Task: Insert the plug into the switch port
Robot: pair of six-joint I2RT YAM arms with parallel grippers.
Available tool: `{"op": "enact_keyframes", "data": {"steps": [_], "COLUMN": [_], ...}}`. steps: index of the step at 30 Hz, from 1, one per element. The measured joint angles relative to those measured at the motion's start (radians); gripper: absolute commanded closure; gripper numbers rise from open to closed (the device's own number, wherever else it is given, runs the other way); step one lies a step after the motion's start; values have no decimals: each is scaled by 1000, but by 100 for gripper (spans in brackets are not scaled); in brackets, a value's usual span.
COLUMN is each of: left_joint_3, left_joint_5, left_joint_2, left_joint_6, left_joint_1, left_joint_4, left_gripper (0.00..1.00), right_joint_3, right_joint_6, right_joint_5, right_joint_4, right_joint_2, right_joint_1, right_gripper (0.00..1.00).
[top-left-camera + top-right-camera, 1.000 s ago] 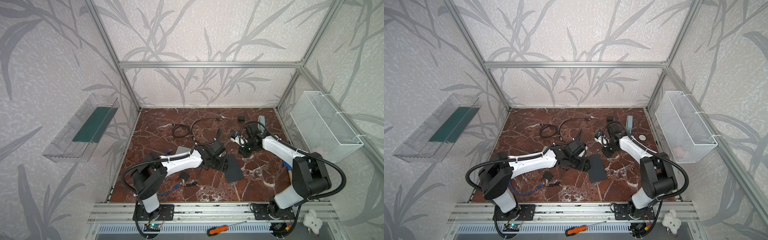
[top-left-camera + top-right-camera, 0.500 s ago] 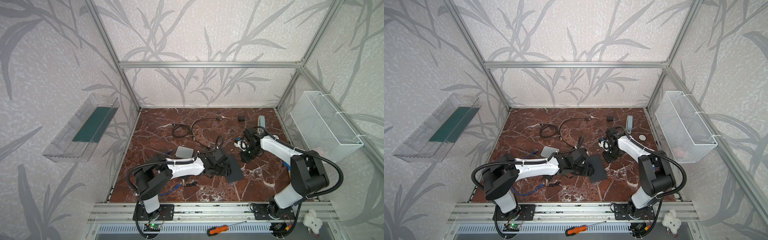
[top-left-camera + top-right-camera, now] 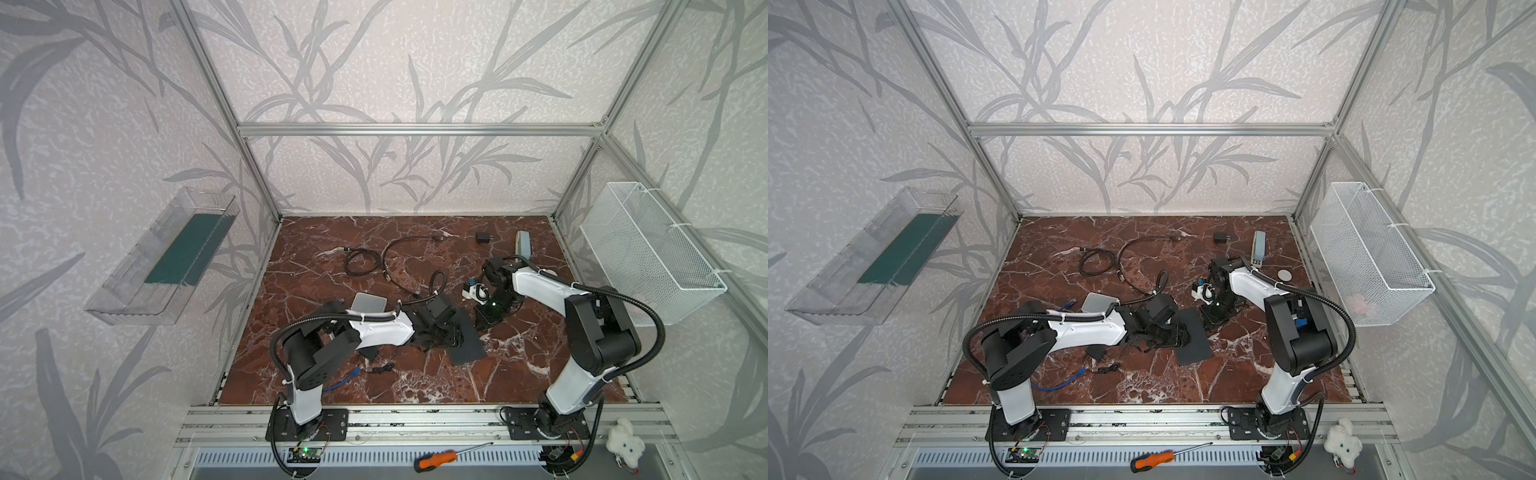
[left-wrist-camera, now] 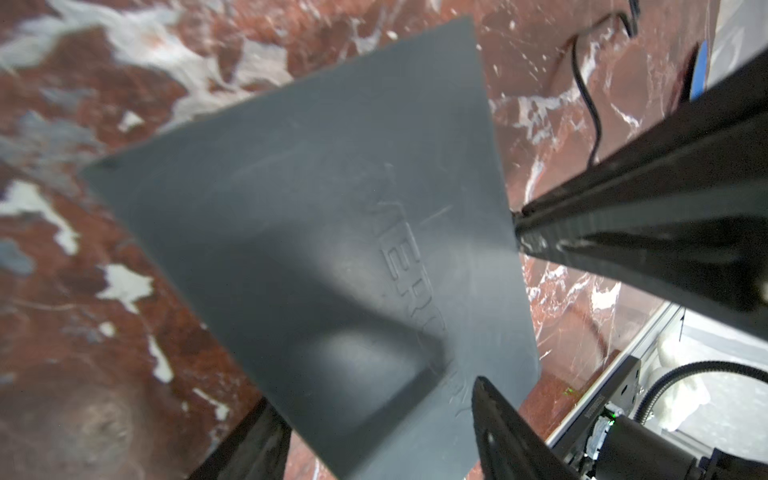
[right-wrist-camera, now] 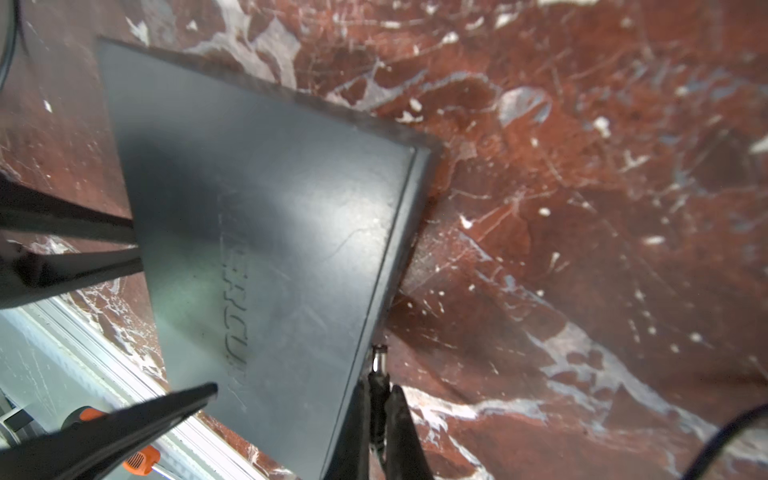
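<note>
Here, in both top views the dark grey slab (image 3: 469, 345) (image 3: 1196, 345) lies central on the surface (image 3: 415, 386), a white box (image 3: 368, 301) at its ten o'clock. Left wrist: left jaws apart, astride the slab's edge. Right wrist: right jaws pinched on the plug (image 5: 379, 361), tip just beside the slab's edge

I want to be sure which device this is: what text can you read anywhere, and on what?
"MERCU": embossed on the flat dark grey slab, pieced from both wrist views; later letters blurred.
Black-and-white label on the grey-blue block at the back: too small to read.
Nothing else legible.
</note>
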Motion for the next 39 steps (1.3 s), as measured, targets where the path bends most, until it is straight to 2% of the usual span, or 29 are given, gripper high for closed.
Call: {"op": "enact_keyframes", "data": {"steps": [8, 12, 15, 19, 26, 32, 39], "left_joint_3": [66, 173, 250, 283, 345, 392, 437], "left_joint_5": [35, 61, 89, 120, 114, 84, 41], "left_joint_2": [33, 87, 126, 133, 158, 174, 223], "left_joint_6": [62, 166, 255, 335, 425, 480, 523], "left_joint_1": [149, 236, 264, 272, 270, 267, 247], "left_joint_4": [-45, -101, -154, -209, -341, -413, -463], "left_gripper": [33, 33, 34, 34, 34, 34, 34], "right_joint_3": [13, 63, 92, 79, -85, -169, -197], "right_joint_6": [39, 51, 32, -34, -175, -240, -245], "right_joint_5": [-95, -132, -118, -35, 64, 71, 24], "right_joint_4": [48, 82, 101, 114, 242, 398, 541], "right_joint_2": [20, 56, 71, 64, -42, -79, -79], "right_joint_1": [24, 31, 16, -2, -11, -23, -24], "right_gripper": [98, 98, 97, 97, 97, 98, 98]}}
